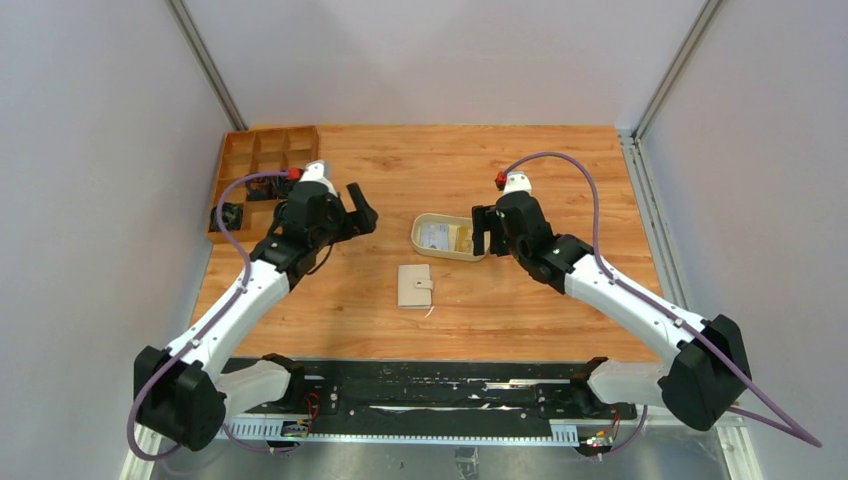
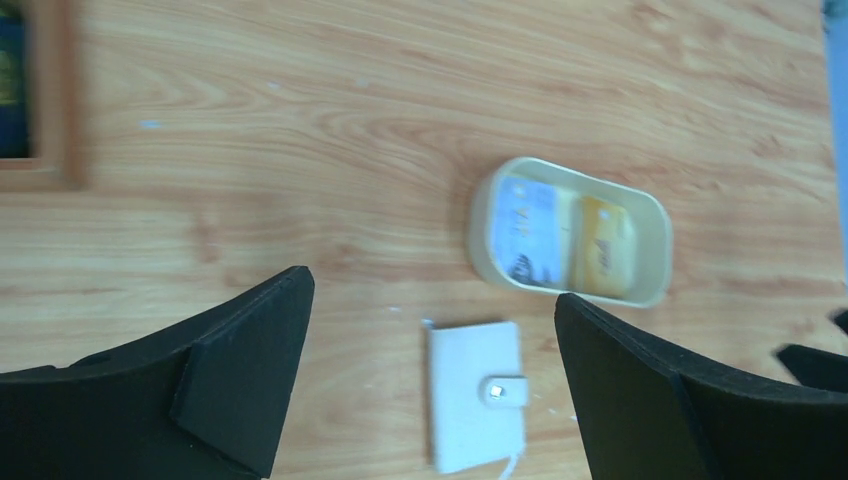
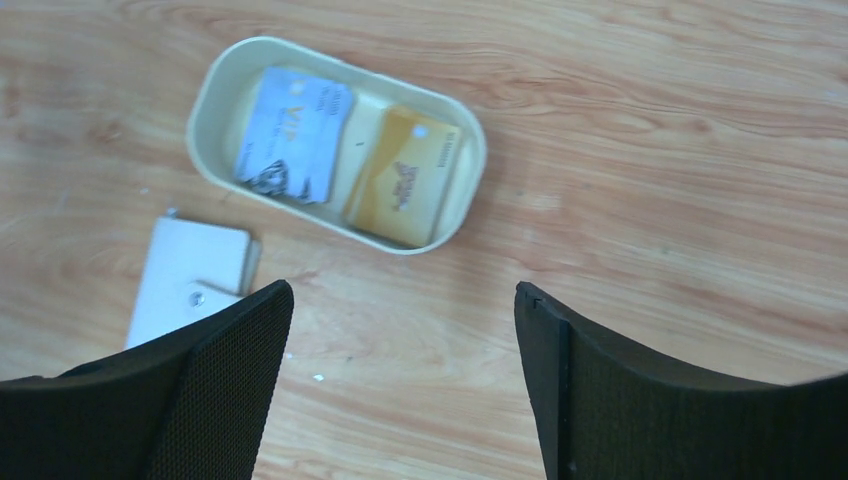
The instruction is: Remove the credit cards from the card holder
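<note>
Aloft, left claw (image 1: 362, 212) and right claw (image 1: 481, 231) hover, both spread wide.

The tabletop (image 1: 540, 160) was warm orange-brown with a streaky wood grain. The wallet (image 1: 414, 286) was plain cream, its snap tab the same shade. The oval tray (image 2: 481, 240) was a slightly yellower cream. Inside it, one card (image 3: 290, 135) was whitish-blue with dark print and a little yellow lettering, and the other card (image 3: 400, 180) was yellow-orange with dark lettering. The left claw (image 2: 432, 290) and right claw (image 3: 400, 287) were matt black. The cables (image 1: 560, 158) were purple, and the divided box (image 1: 262, 150) was mid-brown wood.
</note>
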### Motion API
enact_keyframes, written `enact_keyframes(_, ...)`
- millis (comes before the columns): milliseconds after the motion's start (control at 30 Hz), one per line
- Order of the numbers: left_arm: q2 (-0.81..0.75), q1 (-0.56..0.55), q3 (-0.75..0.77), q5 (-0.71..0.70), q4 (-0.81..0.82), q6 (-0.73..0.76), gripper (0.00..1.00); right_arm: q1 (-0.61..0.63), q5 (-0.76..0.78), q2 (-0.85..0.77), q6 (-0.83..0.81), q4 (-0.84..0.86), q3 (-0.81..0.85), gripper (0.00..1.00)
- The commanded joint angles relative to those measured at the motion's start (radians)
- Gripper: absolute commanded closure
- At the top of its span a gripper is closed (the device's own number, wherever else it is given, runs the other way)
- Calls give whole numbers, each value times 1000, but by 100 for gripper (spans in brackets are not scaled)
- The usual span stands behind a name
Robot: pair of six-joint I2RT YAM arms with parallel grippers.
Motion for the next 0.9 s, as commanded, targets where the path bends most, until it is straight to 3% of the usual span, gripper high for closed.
enact_keyframes(0, -85, 113, -52, -1, -47, 106, 0, -12, 252, -34, 21, -3, -34, 14)
enact_keyframes(200, -152, 155, -51, -41, -101, 182, 0, -12, 312, -5, 18, -15, -6, 10)
enact_keyframes(867, -185, 170, -41, -38, -117, 195, 0, -11, 342, 69, 85, -111, 71, 10)
